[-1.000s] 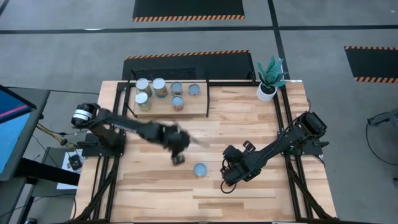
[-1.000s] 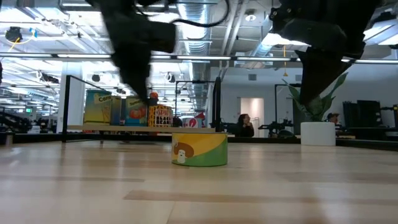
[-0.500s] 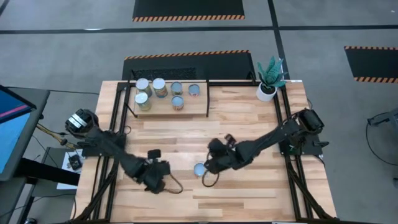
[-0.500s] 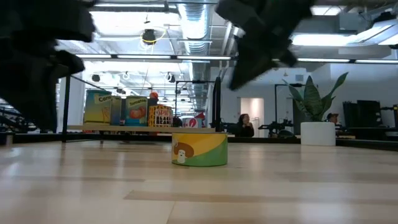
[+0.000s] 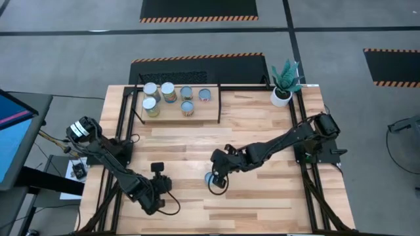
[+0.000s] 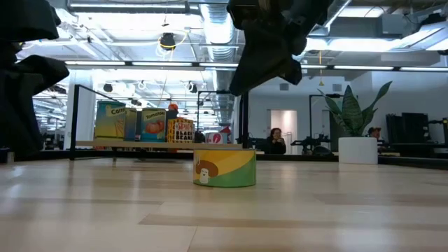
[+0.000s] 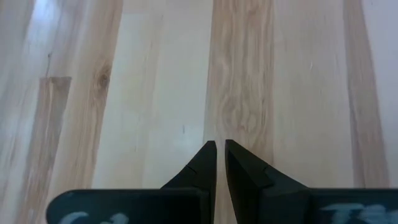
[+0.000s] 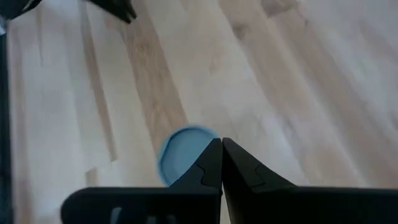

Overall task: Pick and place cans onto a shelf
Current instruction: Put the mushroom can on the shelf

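Observation:
One can (image 6: 224,168) with a green and yellow label stands upright on the tabletop near the middle; its blue round top also shows in the right wrist view (image 8: 181,151) and in the high view (image 5: 209,177). My right gripper (image 8: 221,143) is shut and hangs above this can, clear of it, as the low view (image 6: 269,52) shows. My left gripper (image 7: 220,145) is shut and empty over bare wood near the table's near left (image 5: 156,191). Several other cans (image 5: 169,92) stand on the shelf (image 5: 203,113) at the far left.
A white plant pot (image 5: 281,97) with a green plant stands at the far right corner. The shelf's black rails (image 5: 134,108) rise at the far left. Bare planks (image 5: 262,203) lie along the near right. People and machines show in the room beyond (image 6: 274,140).
My left gripper has swung from the table's middle toward the near left edge and has come down low. My right gripper has gone toward the table's left, to above the can. The can has stayed where it was.

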